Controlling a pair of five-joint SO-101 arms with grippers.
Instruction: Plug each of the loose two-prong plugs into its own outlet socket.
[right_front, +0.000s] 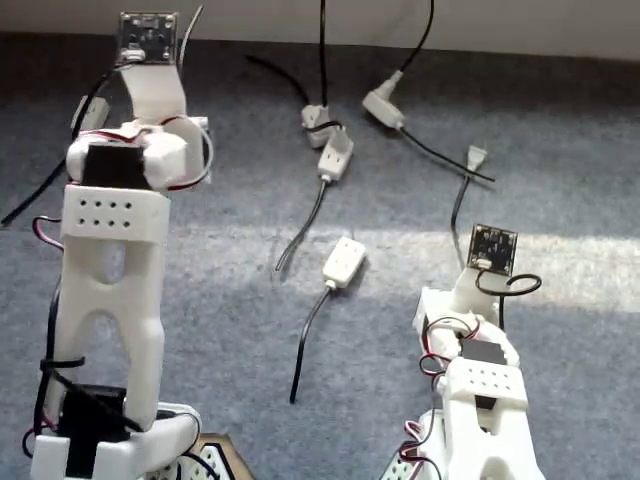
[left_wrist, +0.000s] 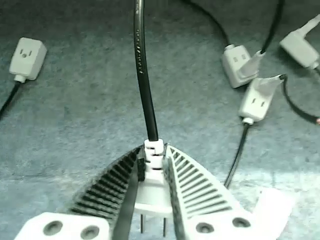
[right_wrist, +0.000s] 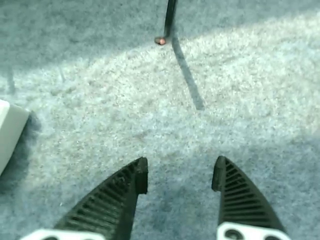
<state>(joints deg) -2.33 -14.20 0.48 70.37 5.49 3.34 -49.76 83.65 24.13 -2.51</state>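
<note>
My left gripper (left_wrist: 153, 150) is shut on a white two-prong plug (left_wrist: 152, 192), prongs pointing back toward the wrist, its black cord (left_wrist: 145, 75) running away over the carpet. Five white sockets lie about: two free ones, and three with plugs seated in them. In the high view they lie at mid-table (right_front: 343, 262) and farther back (right_front: 337, 152) (right_front: 315, 118). My right gripper (right_wrist: 181, 165) hangs open over bare carpet, with a socket's edge (right_wrist: 10, 135) beside it.
A small plug (right_front: 477, 156) on a thin cord lies at the right. Cords trail across the grey carpet (right_front: 230, 230). A cord end (right_wrist: 161, 40) lies ahead of the right gripper.
</note>
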